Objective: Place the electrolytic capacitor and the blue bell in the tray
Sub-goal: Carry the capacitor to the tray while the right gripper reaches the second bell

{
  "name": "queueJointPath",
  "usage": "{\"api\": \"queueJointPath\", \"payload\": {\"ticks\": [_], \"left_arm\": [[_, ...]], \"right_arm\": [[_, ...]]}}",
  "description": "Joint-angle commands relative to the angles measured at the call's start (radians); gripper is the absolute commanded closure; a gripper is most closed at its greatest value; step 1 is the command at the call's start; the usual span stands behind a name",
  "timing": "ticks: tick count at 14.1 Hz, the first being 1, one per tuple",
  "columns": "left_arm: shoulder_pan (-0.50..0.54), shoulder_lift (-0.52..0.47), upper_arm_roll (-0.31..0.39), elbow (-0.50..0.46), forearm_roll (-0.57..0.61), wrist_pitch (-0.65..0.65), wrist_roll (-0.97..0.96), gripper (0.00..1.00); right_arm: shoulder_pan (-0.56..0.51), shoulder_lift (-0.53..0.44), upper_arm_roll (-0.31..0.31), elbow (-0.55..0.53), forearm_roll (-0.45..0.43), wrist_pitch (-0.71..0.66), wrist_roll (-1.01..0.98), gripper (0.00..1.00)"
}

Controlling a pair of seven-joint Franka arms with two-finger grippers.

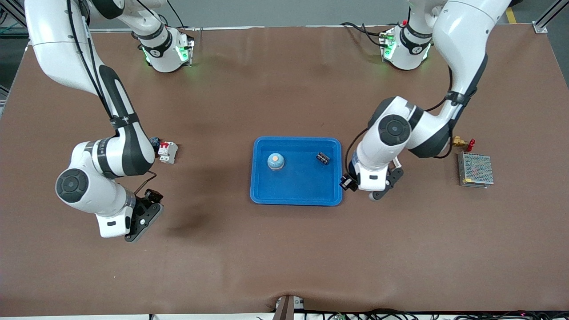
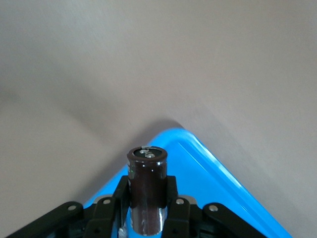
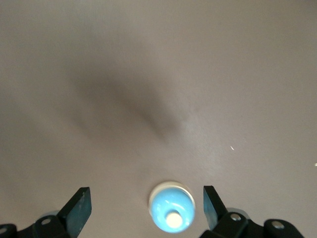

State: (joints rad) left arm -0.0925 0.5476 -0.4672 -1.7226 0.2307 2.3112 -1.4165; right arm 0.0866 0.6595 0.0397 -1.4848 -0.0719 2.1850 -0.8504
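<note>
While the left gripper (image 2: pixel 147 210) clamped an electrolytic capacitor (image 2: pixel 147 188) over the tray (image 2: pixel 213 171) corner, the right gripper (image 3: pixel 146 198) straddled a blue bell (image 3: pixel 172 214) on the table (image 3: pixel 148 74), wide open.

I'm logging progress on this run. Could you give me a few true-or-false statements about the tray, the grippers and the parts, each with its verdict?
1. A blue bell sits in the tray. True.
2. The left gripper is open and holds nothing. False: it is shut on a capacitor, by the tray's corner.
3. The right gripper has its fingers apart. True.
4. The metal-mesh box lies in the tray. False: it lies on the table, toward the left arm's end.
</note>
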Motion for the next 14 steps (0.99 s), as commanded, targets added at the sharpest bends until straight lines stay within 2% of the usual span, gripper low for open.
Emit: {"api": "queueJointPath", "payload": {"ticks": [1, 4, 10, 14], "left_arm": [[-0.058, 0.084, 0.002, 0.096, -0.008, -0.026, -0.094, 1.00], [-0.099, 0.133, 0.004, 0.110, -0.001, -0.024, -0.145, 1.00], [-0.102, 0.195, 0.010, 0.110, 0.001, -0.016, -0.151, 1.00], [-0.101, 0.229, 0.012, 0.110, 0.002, 0.002, -0.154, 1.00]], "right_arm": [[-0.022, 0.020, 0.017, 0.018, -0.063, -0.005, -0.109, 0.00], [-0.024, 0.026, 0.017, 0.018, -0.062, -0.005, -0.179, 0.00], [-0.096, 0.038, 0.019, 0.006, -0.051, 0.009, -0.266, 0.00], [-0.102, 0.048, 0.019, -0.008, -0.049, 0.030, -0.317, 0.00]]}}
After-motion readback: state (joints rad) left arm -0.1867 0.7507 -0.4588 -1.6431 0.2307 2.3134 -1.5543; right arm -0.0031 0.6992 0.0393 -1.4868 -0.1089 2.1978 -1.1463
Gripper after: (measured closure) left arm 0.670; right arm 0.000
